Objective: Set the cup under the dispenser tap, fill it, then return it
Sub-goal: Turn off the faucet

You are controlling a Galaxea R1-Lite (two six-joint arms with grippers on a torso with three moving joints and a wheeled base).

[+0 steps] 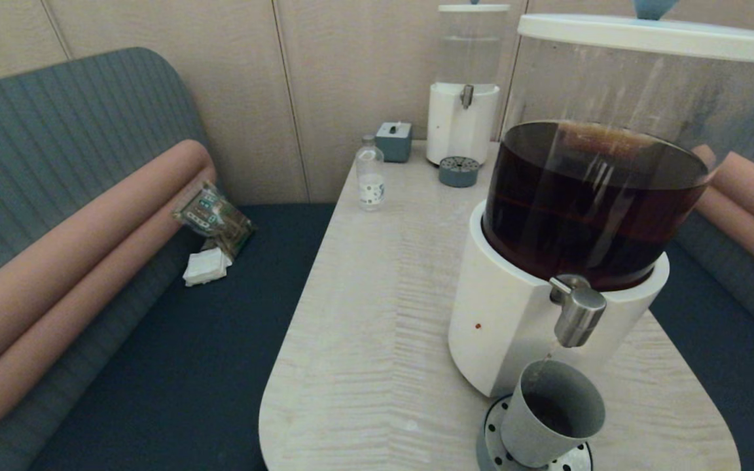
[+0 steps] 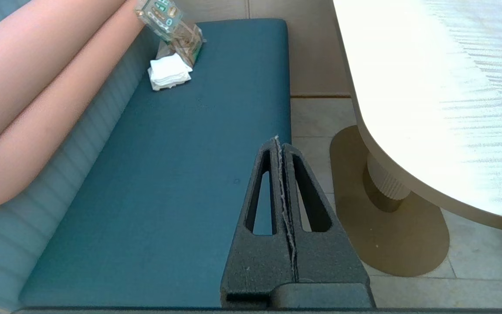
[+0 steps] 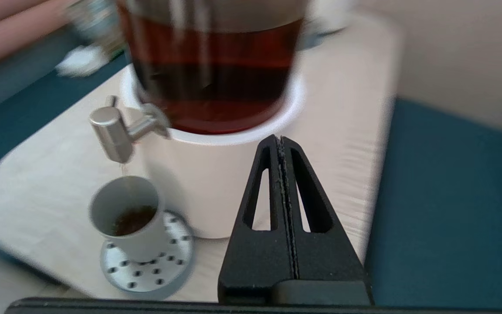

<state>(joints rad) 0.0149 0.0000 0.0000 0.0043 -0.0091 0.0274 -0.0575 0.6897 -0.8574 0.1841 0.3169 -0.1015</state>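
Note:
The grey cup [image 1: 550, 412] stands on the perforated drip tray [image 1: 491, 445] directly under the steel dispenser tap [image 1: 576, 317] of the big white-based dispenser [image 1: 514, 327] with its dark brown tank. A thin stream runs from the tap [image 3: 111, 131] into the cup [image 3: 127, 216], which holds some brown liquid. My right gripper [image 3: 280, 139] is shut and empty, off to the dispenser's right side, apart from the cup. My left gripper [image 2: 278, 141] is shut and empty, parked over the blue bench seat left of the table. Neither gripper shows in the head view.
A smaller clear-tank dispenser [image 1: 463, 98], a grey box [image 1: 394, 140] and a small glass bottle [image 1: 370, 173] stand at the table's far end. A snack packet [image 1: 213, 216] and white napkins [image 1: 207, 267] lie on the left bench. The table [image 1: 364, 327] has a rounded near edge.

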